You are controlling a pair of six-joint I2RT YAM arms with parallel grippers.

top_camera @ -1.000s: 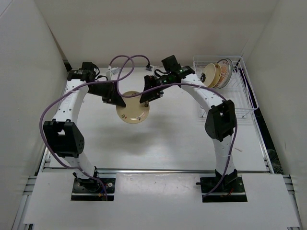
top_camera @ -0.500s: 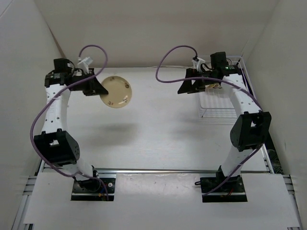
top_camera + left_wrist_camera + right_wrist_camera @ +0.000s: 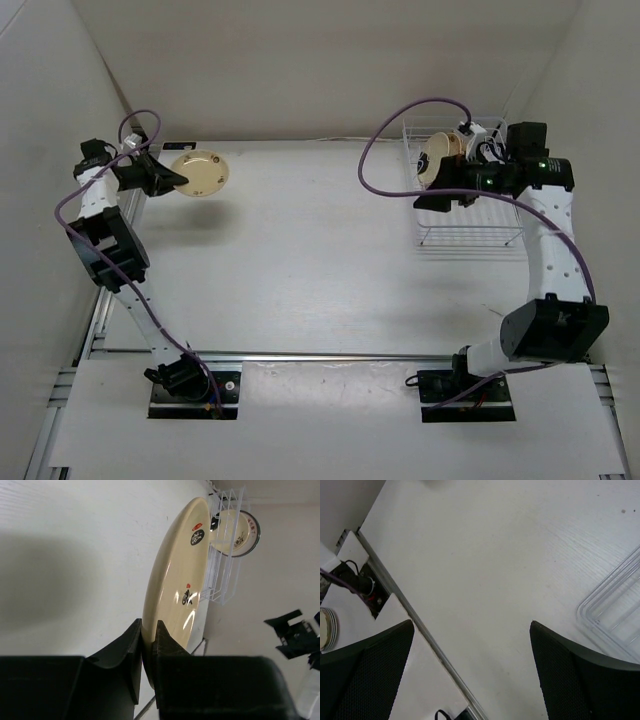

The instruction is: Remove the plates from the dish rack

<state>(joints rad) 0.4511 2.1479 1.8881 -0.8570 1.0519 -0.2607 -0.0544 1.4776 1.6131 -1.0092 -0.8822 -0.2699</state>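
Left wrist: stamps (image 3: 197, 537) on cream plate (image 3: 172, 570) illegible.

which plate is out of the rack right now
The cream plate pinched at its rim by the left gripper's fingers, far left. Some other plates stand in the dish rack at the right; more are stacked outside it, off the table's near edge.

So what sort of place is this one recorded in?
Probably a lab test cell, not a kitchen: bare white walls around a white table, two robot arms bolted at its near edge, one wire dish rack with plates.
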